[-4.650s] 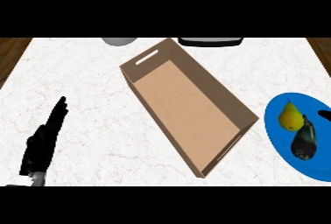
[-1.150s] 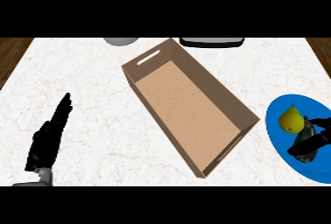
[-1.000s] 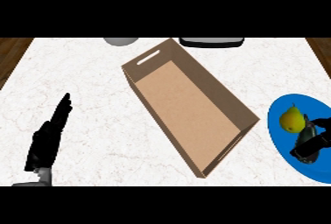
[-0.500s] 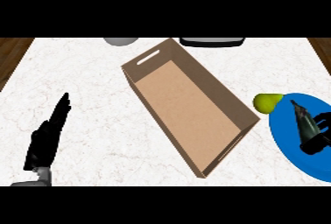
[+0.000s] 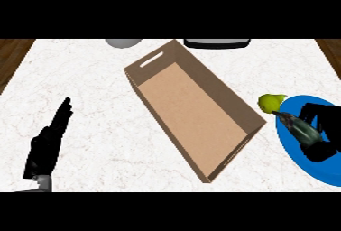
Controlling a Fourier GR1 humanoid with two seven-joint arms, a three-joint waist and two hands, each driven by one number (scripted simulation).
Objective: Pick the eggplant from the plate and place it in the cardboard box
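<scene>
The eggplant (image 5: 297, 127), dark and elongated, lies slanted over the blue plate (image 5: 293, 151) at the right edge. My right hand (image 5: 324, 131) is curled round its lower right part, and its tip points up and left toward the box. The open cardboard box (image 5: 193, 110) lies diagonally across the middle of the counter, with its near right corner close to the plate. My left hand (image 5: 45, 146) rests open at the lower left with its fingers pointing up, far from the box.
A yellow-green pear (image 5: 270, 102) sits at the plate's upper left rim, next to the box's right wall. A grey bowl (image 5: 123, 42) and a dark appliance (image 5: 216, 43) stand at the counter's back edge. White marble lies bare left of the box.
My right hand has closed round the eggplant and turned it, moving it up and left on the plate. The pear has been pushed to the plate's upper left rim. The left hand has stayed still.
</scene>
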